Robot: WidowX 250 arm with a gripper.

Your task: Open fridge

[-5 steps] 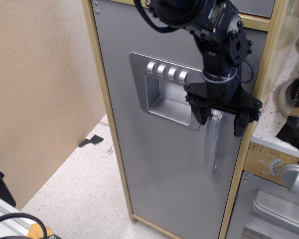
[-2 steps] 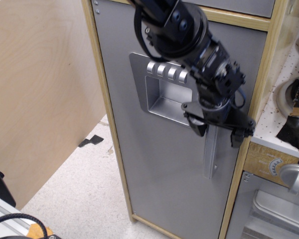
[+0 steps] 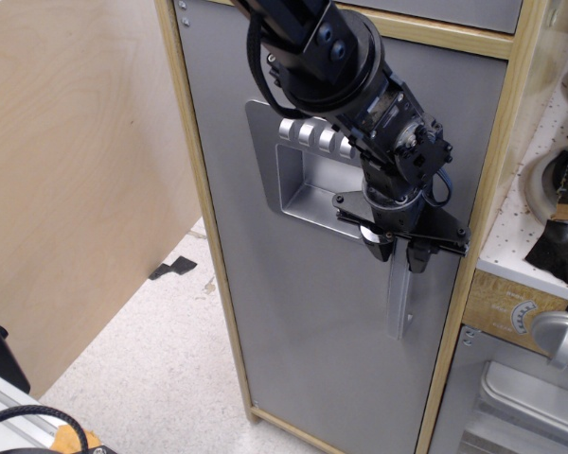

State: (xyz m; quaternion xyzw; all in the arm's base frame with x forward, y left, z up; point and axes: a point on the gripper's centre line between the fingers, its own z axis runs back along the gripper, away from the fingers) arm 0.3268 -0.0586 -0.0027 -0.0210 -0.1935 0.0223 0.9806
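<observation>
Grey fridge (image 3: 312,312) door shut in its wood frame, black tool (image 3: 399,251) clamped around top of the silver handle (image 3: 399,301), dispenser panel (image 3: 298,184) just left.

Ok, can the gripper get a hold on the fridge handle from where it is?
Probably yes. The gripper already sits at the top of the curved silver handle, one finger on either side and closed in around it. Nothing else lies between them on the grey fridge door, which looks shut.

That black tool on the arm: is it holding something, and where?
Yes. The tool is closed around the fridge's silver handle, gripping near its upper end.
</observation>
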